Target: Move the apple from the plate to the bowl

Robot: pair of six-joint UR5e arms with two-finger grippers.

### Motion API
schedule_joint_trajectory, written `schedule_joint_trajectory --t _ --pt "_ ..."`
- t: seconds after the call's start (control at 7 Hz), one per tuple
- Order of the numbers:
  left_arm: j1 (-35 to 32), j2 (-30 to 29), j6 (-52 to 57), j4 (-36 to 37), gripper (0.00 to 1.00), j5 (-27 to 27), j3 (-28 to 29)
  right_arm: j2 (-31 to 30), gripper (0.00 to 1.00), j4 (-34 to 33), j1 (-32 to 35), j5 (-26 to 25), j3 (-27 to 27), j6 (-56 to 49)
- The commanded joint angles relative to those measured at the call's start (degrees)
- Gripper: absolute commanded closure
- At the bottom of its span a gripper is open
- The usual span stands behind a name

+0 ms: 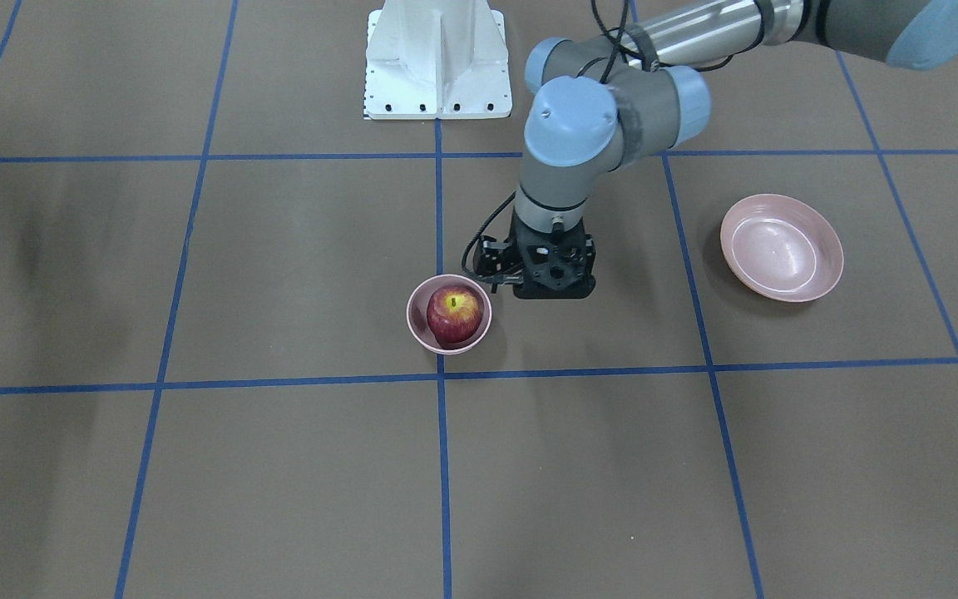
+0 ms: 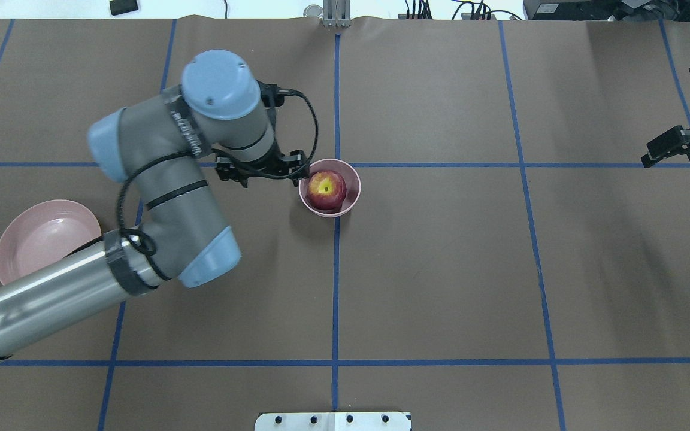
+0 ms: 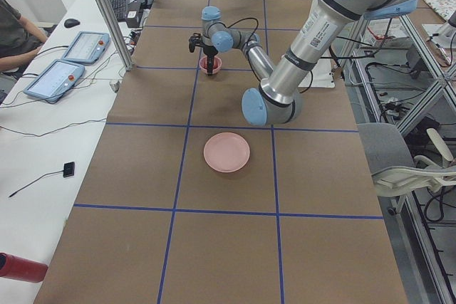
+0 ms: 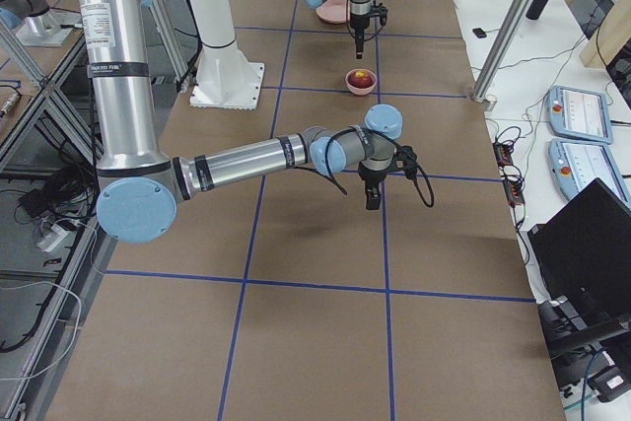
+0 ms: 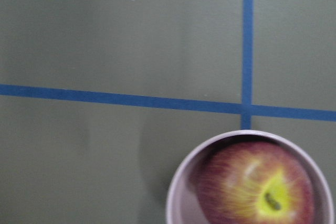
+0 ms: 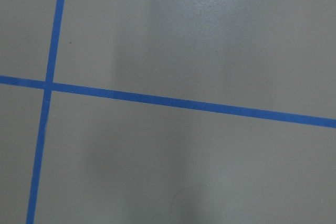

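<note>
Dark red apple (image 1: 453, 314) with a yellow patch at its stem, in the pale pink bowl (image 1: 417, 327), glossy pale pink plate (image 1: 781, 247) well apart from the bowl, brown table (image 1: 296, 266) gridded with blue lines (image 1: 443, 466), grey arm (image 1: 556, 181) with light blue caps (image 1: 569, 116) beside the bowl

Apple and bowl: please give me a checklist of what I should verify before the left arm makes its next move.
1. The apple sits inside the bowl: ok.
2. The plate has nothing in it: ok.
3. The left gripper is off the apple: ok, it hangs beside the bowl.
4. The left gripper's jaws are open for a free retreat: ok, they are wide open.
5. The right gripper is out of the way: ok, it is far off at the table's side.
</note>
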Motion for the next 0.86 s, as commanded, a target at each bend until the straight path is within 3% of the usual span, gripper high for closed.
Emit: schedule_joint_trajectory --t 0.0,0.29,0.43,0.71 --pt "-13.1 20.0 20.7 0.1 0.02 -7.8 -15.3 -0.4 0.00 0.0 0.2 -0.2 0.6 0.1" --pt "-26.7 31.1 43.2 -0.6 0.02 -13.4 -15.4 -1.7 0.00 0.0 0.8 0.0 1.6 0.1" --pt "-31.6 36.1 47.8 -0.9 0.02 -19.1 -14.1 -1.3 0.00 0.1 0.7 -0.6 1.2 0.1" --pt "-34.0 37.5 49.0 -1.4 0.02 -19.4 -11.7 -0.9 0.00 0.1 1.4 -0.8 1.7 0.1"
